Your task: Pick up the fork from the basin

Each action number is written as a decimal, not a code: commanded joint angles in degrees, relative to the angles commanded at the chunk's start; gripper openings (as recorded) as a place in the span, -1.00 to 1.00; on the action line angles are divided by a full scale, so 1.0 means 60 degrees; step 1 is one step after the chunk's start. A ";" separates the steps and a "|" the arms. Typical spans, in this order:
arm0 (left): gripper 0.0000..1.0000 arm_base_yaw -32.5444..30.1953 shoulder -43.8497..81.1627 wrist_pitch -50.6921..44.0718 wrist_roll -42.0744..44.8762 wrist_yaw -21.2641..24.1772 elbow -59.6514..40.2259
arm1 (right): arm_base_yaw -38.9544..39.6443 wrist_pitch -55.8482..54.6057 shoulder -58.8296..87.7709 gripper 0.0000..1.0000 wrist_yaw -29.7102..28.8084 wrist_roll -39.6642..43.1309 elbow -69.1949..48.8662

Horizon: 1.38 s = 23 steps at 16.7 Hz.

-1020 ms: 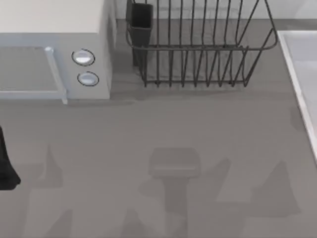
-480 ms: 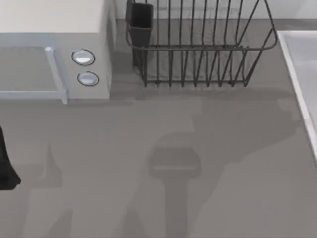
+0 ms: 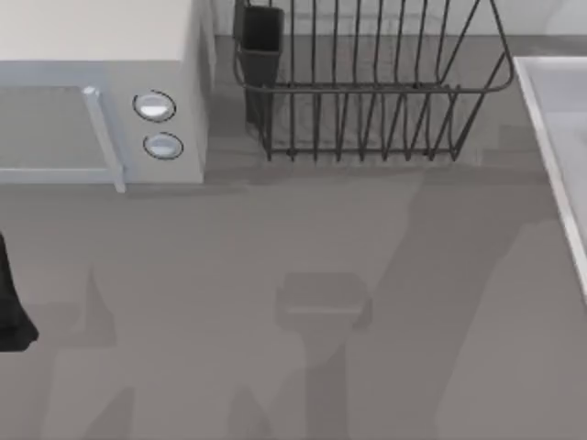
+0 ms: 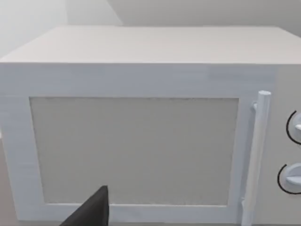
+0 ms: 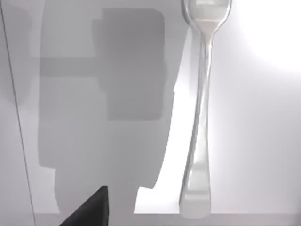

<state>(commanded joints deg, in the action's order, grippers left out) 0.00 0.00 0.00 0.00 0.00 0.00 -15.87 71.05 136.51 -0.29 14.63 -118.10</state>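
Note:
The fork (image 5: pixel 200 108) is a slim shiny silver utensil lying flat on the pale floor of the basin (image 5: pixel 263 141) in the right wrist view. A dark part of my right gripper (image 5: pixel 91 212) hangs above the basin floor, off to one side of the fork's handle and apart from it. The gripper's shadow falls on the floor beside the fork. In the top view the basin's raised rim (image 3: pixel 543 137) runs along the right edge. My left arm (image 3: pixel 7 307) is parked at the table's far left, facing the white box (image 4: pixel 141 141).
A white microwave-like box (image 3: pixel 101 101) stands at the back left. A dark wire dish rack (image 3: pixel 367 92) with a dark cup (image 3: pixel 261 37) is at the back middle. Arm shadows lie across the grey tabletop (image 3: pixel 229 247).
The broad shadow of my right arm has swept across the table toward the back right, near the basin. My left arm has not moved.

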 joint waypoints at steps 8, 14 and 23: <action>1.00 0.0000 0.0000 0.0000 0.0000 0.0000 0.0000 | 0.0037 -0.0096 0.0219 1.00 -0.0003 0.0007 0.0005; 1.00 0.0000 0.0000 0.0000 0.0000 0.0000 0.0000 | 0.0014 -0.2537 0.1292 1.00 -0.0016 -0.0007 0.1214; 1.00 0.0000 0.0000 0.0000 0.0000 0.0000 0.0000 | -0.0005 -0.4076 0.2100 1.00 -0.0025 -0.0015 0.2067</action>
<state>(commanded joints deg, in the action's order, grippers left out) 0.00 0.00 0.00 0.00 0.00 0.00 -15.90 46.59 149.11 -0.44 14.54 -105.70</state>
